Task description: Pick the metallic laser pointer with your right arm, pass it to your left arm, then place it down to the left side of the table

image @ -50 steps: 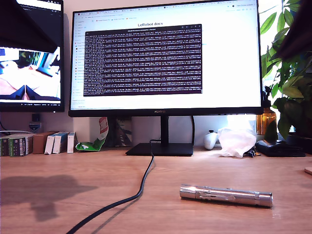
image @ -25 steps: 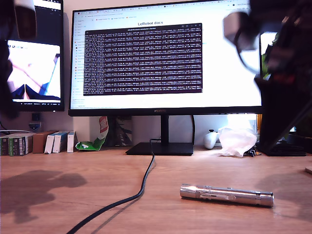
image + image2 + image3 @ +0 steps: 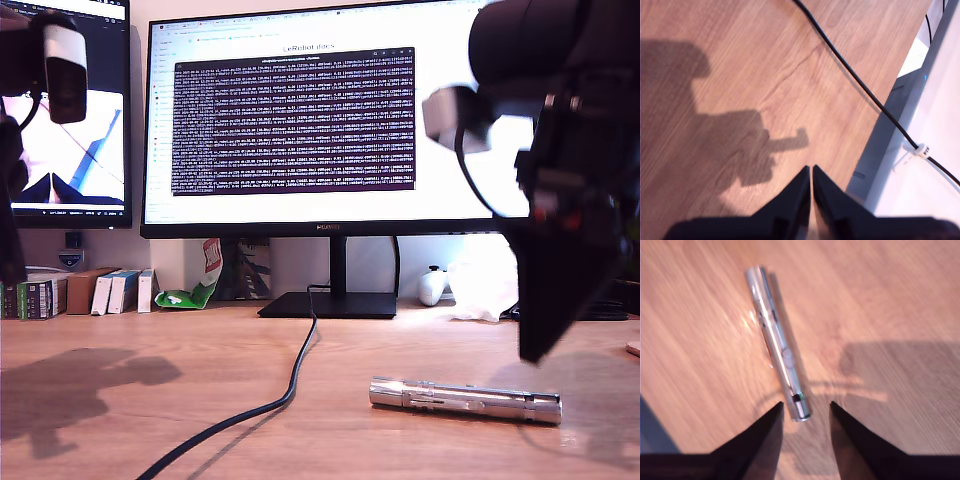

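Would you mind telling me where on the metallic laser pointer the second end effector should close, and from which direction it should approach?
I would grip the metallic laser pointer across its smooth barrel near the middle, coming straight down from above. It lies flat on the table, so only its long sides are reachable. My second end effector is open, with one end of the pointer between its tips; I'd move along the barrel before closing.

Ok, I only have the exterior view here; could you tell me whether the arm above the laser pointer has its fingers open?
Observer: Yes. The second wrist view shows my second gripper open, with one end of the laser pointer showing between its fingers.
Operator: Thank you. And the other arm?
Observer: My first gripper is shut, over bare table, holding nothing.
Operator: Anything near it?
Observer: Only the black cable running past.
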Motion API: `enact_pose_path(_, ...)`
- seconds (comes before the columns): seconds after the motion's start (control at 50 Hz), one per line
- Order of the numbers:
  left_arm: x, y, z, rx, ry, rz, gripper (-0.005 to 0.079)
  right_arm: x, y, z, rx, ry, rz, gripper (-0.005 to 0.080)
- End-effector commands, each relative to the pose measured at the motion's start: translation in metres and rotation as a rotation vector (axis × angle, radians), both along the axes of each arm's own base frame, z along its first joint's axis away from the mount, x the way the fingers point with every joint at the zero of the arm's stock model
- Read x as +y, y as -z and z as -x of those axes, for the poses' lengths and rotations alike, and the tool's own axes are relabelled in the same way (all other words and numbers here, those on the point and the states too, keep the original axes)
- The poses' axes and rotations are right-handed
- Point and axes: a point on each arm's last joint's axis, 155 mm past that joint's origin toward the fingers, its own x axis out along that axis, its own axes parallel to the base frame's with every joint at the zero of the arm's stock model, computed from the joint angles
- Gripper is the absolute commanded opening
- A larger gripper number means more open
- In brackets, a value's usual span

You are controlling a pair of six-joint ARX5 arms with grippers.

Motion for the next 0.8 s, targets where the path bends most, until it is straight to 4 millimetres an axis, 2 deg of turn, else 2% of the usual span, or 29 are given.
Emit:
enact_pose_path(0.0, -0.003, -0.006, -0.004, -0.022, 0.012, 0.014, -0.0021, 0.005, 0.004, 0.001, 0.007, -0.021, 0.01, 0.0289)
enact_pose_path(0.5, -0.005, -0.011, -0.01, -0.045, 0.012, 0.02, -0.0021, 0.012, 0.035, 0.011, 0.078, -0.091, 0.067, 0.0273)
enact_pose_path(0.58, -0.006, -0.011, -0.013, -0.055, 0.009, 0.025, -0.0021, 0.012, 0.037, 0.01, 0.08, -0.092, 0.068, 0.0206)
enact_pose_path(0.72, -0.012, -0.015, -0.015, -0.06, 0.007, 0.058, -0.0006, 0.015, 0.037, 0.012, 0.078, -0.103, 0.066, -0.0003)
enact_pose_path(0.78, -0.014, -0.016, -0.017, -0.049, -0.029, 0.073, 0.0028, 0.016, 0.037, 0.011, 0.074, -0.102, 0.064, -0.0011)
